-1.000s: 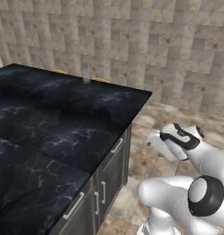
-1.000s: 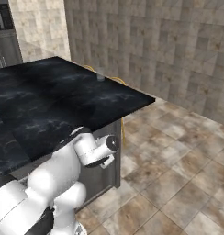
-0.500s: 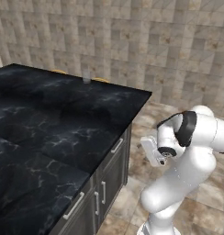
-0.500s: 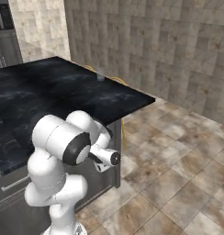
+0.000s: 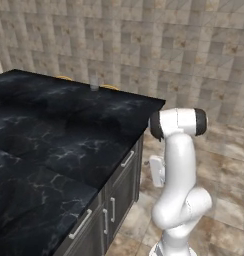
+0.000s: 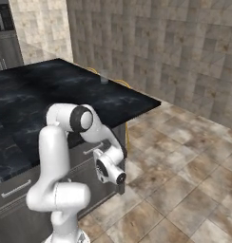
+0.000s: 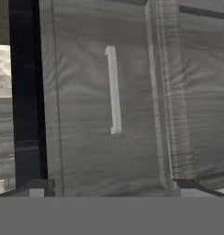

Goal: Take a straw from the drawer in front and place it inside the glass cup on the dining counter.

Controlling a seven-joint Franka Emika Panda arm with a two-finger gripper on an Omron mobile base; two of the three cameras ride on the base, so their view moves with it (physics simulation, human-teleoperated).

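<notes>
Glass cup [image 5: 94,83] at far edge of desk [image 5: 54,135]: too small and faint for contents to be told. Desk cut off by left and bottom edges in both base views. Gripper [image 7: 109,186] facing a grey cabinet front [image 7: 104,114] below the desk: fingertips [image 7: 38,187] barely rising into hand view, jaw state not readable. Cabinet front cropped at top.

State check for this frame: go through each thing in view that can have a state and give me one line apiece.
Glass cup: upright on the far edge of the counter, no straw visible in it.
Dining counter: cabinet fronts below it shut.
Drawer: shut, handle untouched.
Gripper: open, empty, facing the drawer front.
</notes>
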